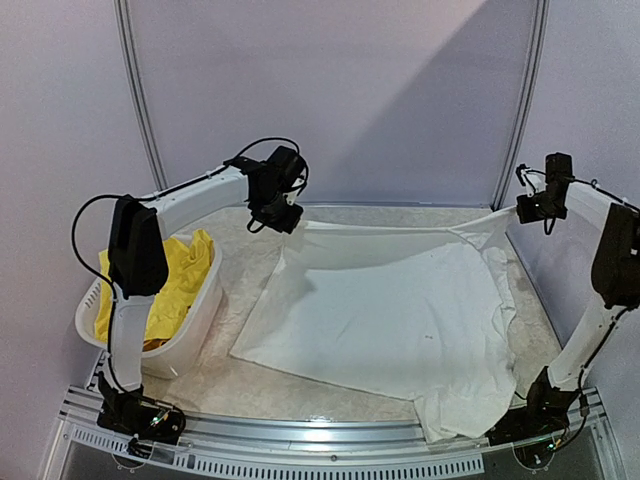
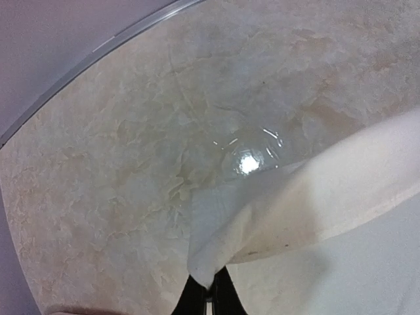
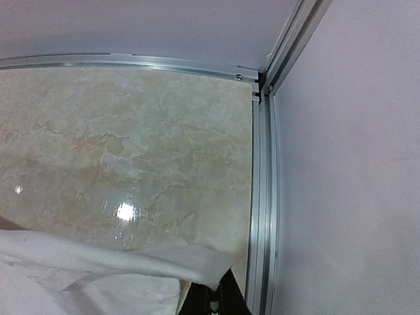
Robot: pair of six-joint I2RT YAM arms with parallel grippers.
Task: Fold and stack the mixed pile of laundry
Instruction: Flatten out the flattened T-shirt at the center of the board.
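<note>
Left claw [image 2: 210,290] and right claw [image 3: 212,296] each pinch a far corner of the white T-shirt [image 1: 390,310], stretched crosswise between them, draping nearward.

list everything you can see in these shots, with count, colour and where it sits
white T-shirt: one, white, spread over the middle and right of the table, far edge lifted at both corners
yellow garment: one, bright yellow, bunched in the basket
basket: one, white plastic, left side of the table
table: one, beige marbled top with a metal rim
back wall: one, pale lilac, behind the table
left arm: one, black and white, reaching over the basket
right arm: one, black and white, at the right edge
left tool: one, black, shut on the shirt's far left corner
right tool: one, black, shut on the shirt's far right corner
</note>
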